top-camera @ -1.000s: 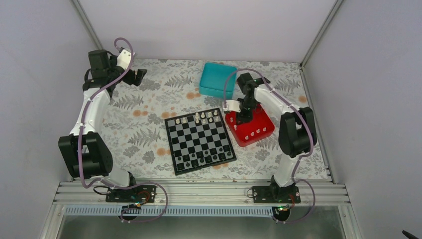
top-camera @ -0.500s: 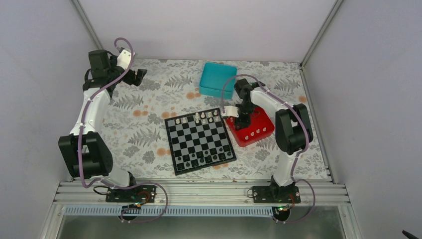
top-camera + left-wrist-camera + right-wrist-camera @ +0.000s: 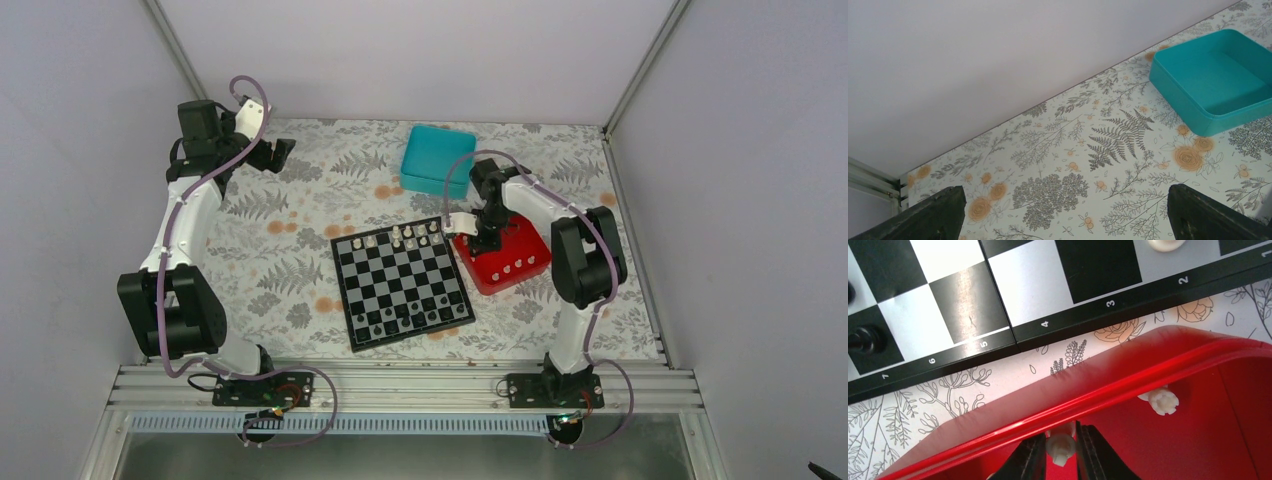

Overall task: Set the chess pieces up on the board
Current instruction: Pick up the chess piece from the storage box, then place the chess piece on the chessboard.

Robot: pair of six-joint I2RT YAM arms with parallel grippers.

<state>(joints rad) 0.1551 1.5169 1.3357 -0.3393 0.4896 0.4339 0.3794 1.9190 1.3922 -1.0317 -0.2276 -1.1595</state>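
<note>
The board (image 3: 400, 280) lies mid-table, with white chess pieces (image 3: 400, 237) along its far row and dark ones on its near row. More white pieces (image 3: 508, 266) lie in the red tray (image 3: 530, 248) to its right. My right gripper (image 3: 484, 240) reaches down into the tray's board-side corner. In the right wrist view it (image 3: 1061, 442) is shut on a small white chess piece (image 3: 1061, 449) just inside the tray rim (image 3: 1128, 385); another white piece (image 3: 1163, 401) lies beside it. My left gripper (image 3: 1065, 210) hangs open and empty over the back left of the table.
A teal box (image 3: 437, 158) stands behind the board and tray. The board's numbered edge (image 3: 998, 340) runs close along the tray's outer wall. A dark piece (image 3: 863, 338) stands near that edge.
My right gripper has moved down a little inside the red tray and its fingers have closed on a white piece. The left arm has not moved.
</note>
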